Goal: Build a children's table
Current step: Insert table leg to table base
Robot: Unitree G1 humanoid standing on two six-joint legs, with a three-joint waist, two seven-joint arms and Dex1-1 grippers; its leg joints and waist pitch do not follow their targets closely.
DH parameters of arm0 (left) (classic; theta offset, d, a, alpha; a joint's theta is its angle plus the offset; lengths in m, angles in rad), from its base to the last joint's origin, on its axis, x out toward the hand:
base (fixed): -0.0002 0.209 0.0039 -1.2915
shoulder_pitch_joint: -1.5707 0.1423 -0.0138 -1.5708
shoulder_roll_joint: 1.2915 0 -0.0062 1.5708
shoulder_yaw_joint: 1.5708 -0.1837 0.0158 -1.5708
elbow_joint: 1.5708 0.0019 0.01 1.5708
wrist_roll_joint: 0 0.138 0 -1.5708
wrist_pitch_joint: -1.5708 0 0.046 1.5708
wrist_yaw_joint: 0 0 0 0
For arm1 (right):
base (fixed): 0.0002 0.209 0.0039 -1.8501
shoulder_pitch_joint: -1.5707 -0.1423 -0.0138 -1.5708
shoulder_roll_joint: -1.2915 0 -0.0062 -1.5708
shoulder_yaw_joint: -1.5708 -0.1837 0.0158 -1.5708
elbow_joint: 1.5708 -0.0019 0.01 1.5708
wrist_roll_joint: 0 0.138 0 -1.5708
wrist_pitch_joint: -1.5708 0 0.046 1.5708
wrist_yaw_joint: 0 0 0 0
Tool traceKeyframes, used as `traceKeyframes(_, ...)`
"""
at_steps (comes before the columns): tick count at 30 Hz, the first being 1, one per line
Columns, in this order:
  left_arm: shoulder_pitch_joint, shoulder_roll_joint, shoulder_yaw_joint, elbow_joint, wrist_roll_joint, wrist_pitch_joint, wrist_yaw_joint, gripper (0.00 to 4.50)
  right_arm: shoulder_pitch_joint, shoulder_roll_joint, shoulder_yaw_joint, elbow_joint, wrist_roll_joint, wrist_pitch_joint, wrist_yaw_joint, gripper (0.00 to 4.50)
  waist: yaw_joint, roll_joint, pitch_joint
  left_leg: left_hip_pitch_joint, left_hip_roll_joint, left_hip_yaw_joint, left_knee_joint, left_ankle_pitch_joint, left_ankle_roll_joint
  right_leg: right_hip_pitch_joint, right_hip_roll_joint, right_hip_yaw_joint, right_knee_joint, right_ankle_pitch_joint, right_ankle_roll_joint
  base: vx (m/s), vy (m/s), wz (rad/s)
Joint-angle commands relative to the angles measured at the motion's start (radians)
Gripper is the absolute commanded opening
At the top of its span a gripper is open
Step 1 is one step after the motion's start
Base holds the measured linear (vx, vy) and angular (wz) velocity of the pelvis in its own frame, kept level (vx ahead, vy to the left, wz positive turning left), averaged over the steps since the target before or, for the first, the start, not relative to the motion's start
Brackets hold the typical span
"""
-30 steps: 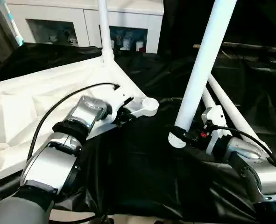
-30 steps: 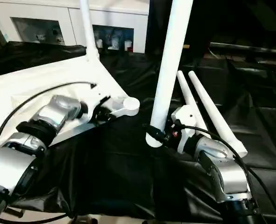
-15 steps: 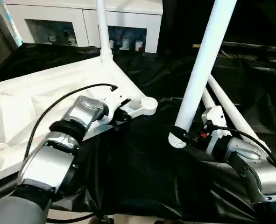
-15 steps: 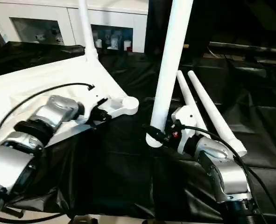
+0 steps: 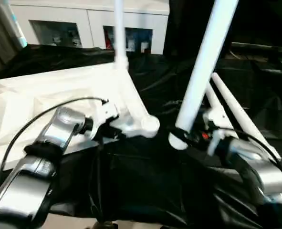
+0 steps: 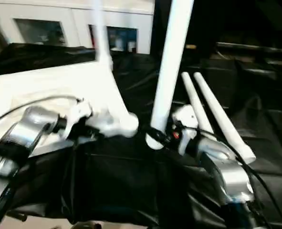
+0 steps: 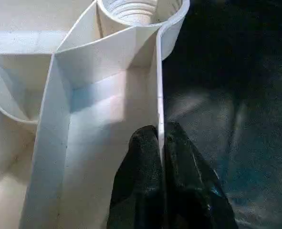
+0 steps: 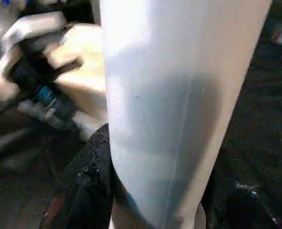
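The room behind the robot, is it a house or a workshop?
Probably an indoor lab or test room: a work table draped in black cloth, a white cabinet with glass doors behind, and loose white table legs awaiting assembly.

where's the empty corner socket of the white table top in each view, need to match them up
Left eye view: corner socket, centre, just ahead of the left pincer.
Right eye view: left of centre, beside the foot of the held leg.
Left wrist view: ribbed round opening at the top edge.
Right wrist view: I cannot make it out behind the leg.
Shared landmark: the thin side wall that the left pincer clamps runs to the socket.
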State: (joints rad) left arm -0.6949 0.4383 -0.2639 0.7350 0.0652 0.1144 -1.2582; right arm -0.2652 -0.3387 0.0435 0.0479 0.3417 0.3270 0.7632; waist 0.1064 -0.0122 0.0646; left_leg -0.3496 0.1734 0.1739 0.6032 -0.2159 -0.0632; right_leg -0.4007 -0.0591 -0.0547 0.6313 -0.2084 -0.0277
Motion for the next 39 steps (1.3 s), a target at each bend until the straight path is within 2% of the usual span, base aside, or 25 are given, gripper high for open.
traceKeyframes(1, 0.044, -0.011, -0.006, -0.035, -0.033, -0.018, -0.008, 0.09, -0.027, 0.008, 0.012, 0.017, -0.016, -0.007, -0.003, 1.91, -0.002, -0.004, -0.066, 0.007, 0.064, -0.016, -0.072, -0.088, 0.043, 0.054, -0.1, 0.061, -0.073, -0.104, -0.24, 0.0, 0.0, 0.0)
traceKeyframes(2, 0.049, -0.009, -0.004, -0.043, -0.032, -0.021, -0.007, 0.09, -0.033, 0.012, 0.021, 0.021, -0.02, -0.01, 0.001, 1.91, -0.005, -0.005, -0.064, 0.002, 0.062, -0.016, -0.074, -0.083, 0.043, 0.057, -0.098, 0.06, -0.074, -0.1, -0.236, 0.0, 0.0, 0.0)
traceKeyframes(5, 0.055, -0.008, -0.001, -0.053, -0.031, -0.023, -0.005, 0.09, -0.038, 0.014, 0.029, 0.025, -0.023, -0.009, 0.005, 1.91, -0.002, -0.004, -0.067, 0.001, 0.06, -0.017, -0.073, -0.065, 0.04, 0.059, -0.097, 0.059, -0.071, -0.075, -0.225, 0.0, 0.0, 0.0)
traceKeyframes(6, 0.056, -0.008, 0.003, -0.058, -0.029, -0.027, 0.004, 0.46, -0.04, 0.016, 0.034, 0.025, -0.024, -0.009, 0.006, 1.91, -0.002, -0.004, -0.069, 0.0, 0.059, -0.017, -0.072, -0.055, 0.042, 0.06, -0.097, 0.059, -0.068, -0.056, -0.224, 0.0, 0.0, 0.0)
traceKeyframes(8, 0.058, -0.008, 0.009, -0.07, -0.03, -0.029, 0.009, 0.61, -0.043, 0.017, 0.036, 0.027, -0.025, -0.008, 0.006, 1.91, -0.002, -0.004, -0.07, 0.0, 0.057, -0.016, -0.07, -0.052, 0.044, 0.06, -0.097, 0.059, -0.068, -0.046, -0.226, 0.0, 0.0, 0.0)
traceKeyframes(9, 0.058, -0.007, 0.013, -0.08, -0.036, -0.016, 0.002, 0.7, -0.045, 0.017, 0.036, 0.029, -0.024, -0.007, 0.008, 1.91, -0.001, -0.008, -0.07, -0.001, 0.058, -0.015, -0.071, -0.05, 0.045, 0.06, -0.097, 0.059, -0.068, -0.044, -0.228, 0.0, 0.0, 0.0)
traceKeyframes(10, 0.062, -0.004, 0.014, -0.095, -0.037, -0.006, -0.003, 0.81, -0.047, 0.017, 0.036, 0.03, -0.024, -0.007, 0.008, 1.91, 0.0, -0.007, -0.07, -0.001, 0.059, -0.016, -0.071, -0.045, 0.045, 0.061, -0.098, 0.058, -0.065, -0.037, -0.23, 0.0, 0.0, 0.0)
traceKeyframes(11, 0.064, -0.002, 0.015, -0.105, -0.037, 0.0, -0.006, 0.86, -0.048, 0.017, 0.036, 0.031, -0.023, -0.007, 0.009, 1.91, 0.001, -0.012, -0.071, -0.001, 0.06, -0.017, -0.071, -0.035, 0.049, 0.061, -0.098, 0.058, -0.061, -0.026, -0.23, 0.0, 0.0, 0.0)
traceKeyframes(12, 0.065, -0.001, 0.015, -0.108, -0.037, 0.001, -0.006, 0.9, -0.049, 0.017, 0.036, 0.032, -0.023, -0.007, 0.009, 1.91, 0.0, -0.01, -0.071, -0.001, 0.06, -0.017, -0.071, -0.032, 0.051, 0.06, -0.097, 0.058, -0.062, -0.024, -0.23, 0.0, 0.0, 0.0)
traceKeyframes(13, 0.07, 0.003, 0.016, -0.122, -0.037, 0.004, -0.006, 0.9, -0.052, 0.017, 0.037, 0.034, -0.022, -0.006, 0.01, 1.91, -0.001, -0.01, -0.07, 0.0, 0.06, -0.016, -0.071, -0.036, 0.052, 0.058, -0.097, 0.057, -0.064, -0.027, -0.23, 0.0, 0.0, 0.0)
traceKeyframes(14, 0.08, 0.003, 0.032, -0.143, -0.057, 0.011, 0.005, 0.9, -0.065, 0.02, 0.041, 0.046, -0.02, -0.004, 0.018, 1.91, -0.002, -0.017, -0.07, -0.002, 0.059, -0.016, -0.07, -0.034, 0.053, 0.06, -0.098, 0.057, -0.062, -0.028, -0.231, 0.0, 0.0, 0.0)
traceKeyframes(17, 0.083, 0.002, 0.038, -0.147, -0.064, 0.011, 0.01, 0.9, -0.069, 0.021, 0.042, 0.05, -0.02, -0.004, 0.021, 1.91, -0.004, -0.015, -0.069, 0.0, 0.059, -0.015, -0.07, -0.035, 0.052, 0.058, -0.096, 0.057, -0.064, -0.034, -0.231, 0.0, 0.0, 0.0)
traceKeyframes(18, 0.084, 0.002, 0.043, -0.146, -0.07, 0.025, 0.007, 0.9, -0.073, 0.022, 0.044, 0.054, -0.021, -0.005, 0.022, 1.91, -0.005, -0.023, -0.07, 0.0, 0.058, -0.014, -0.07, -0.031, 0.054, 0.059, -0.095, 0.058, -0.064, -0.026, -0.23, 0.0, 0.0, 0.0)
traceKeyframes(19, 0.086, 0.012, 0.042, -0.14, -0.065, 0.024, 0.007, 0.9, -0.077, 0.026, 0.044, 0.056, -0.02, -0.005, 0.022, 1.91, -0.004, -0.019, -0.07, 0.0, 0.058, -0.015, -0.069, -0.019, 0.058, 0.058, -0.095, 0.057, -0.06, -0.007, -0.235, 0.0, 0.0, 0.0)
traceKeyframes(27, 0.097, 0.034, 0.051, -0.159, -0.082, 0.055, -0.003, 0.9, -0.09, 0.043, 0.052, 0.067, -0.021, -0.009, 0.016, 1.91, -0.013, -0.02, -0.069, -0.003, 0.057, -0.016, -0.071, -0.042, 0.046, 0.062, -0.096, 0.057, -0.063, -0.031, -0.232, 0.0, 0.0, 0.0)
traceKeyframes(28, 0.097, 0.034, 0.051, -0.159, -0.082, 0.054, -0.003, 0.72, -0.09, 0.044, 0.052, 0.067, -0.021, -0.009, 0.016, 1.91, -0.013, -0.016, -0.069, -0.002, 0.057, -0.017, -0.071, -0.041, 0.046, 0.061, -0.096, 0.057, -0.062, -0.028, -0.232, 0.0, 0.0, 0.0)
traceKeyframes(34, 0.101, 0.047, 0.044, -0.16, -0.09, 0.064, -0.015, 0.15, -0.101, 0.049, 0.048, 0.064, -0.016, -0.003, 0.022, 1.91, -0.016, -0.019, -0.071, -0.001, 0.056, -0.015, -0.068, -0.021, 0.054, 0.062, -0.093, 0.057, -0.057, 0.022, -0.246, 0.0, 0.0, 0.0)
traceKeyframes(39, 0.114, 0.053, 0.048, -0.186, -0.101, 0.087, -0.027, 0.04, -0.119, 0.05, 0.047, 0.079, -0.014, -0.005, 0.029, 1.91, -0.016, -0.021, -0.07, 0.0, 0.057, -0.014, -0.068, -0.025, 0.058, 0.061, -0.094, 0.057, -0.057, 0.007, -0.249, 0.0, 0.0, 0.0)
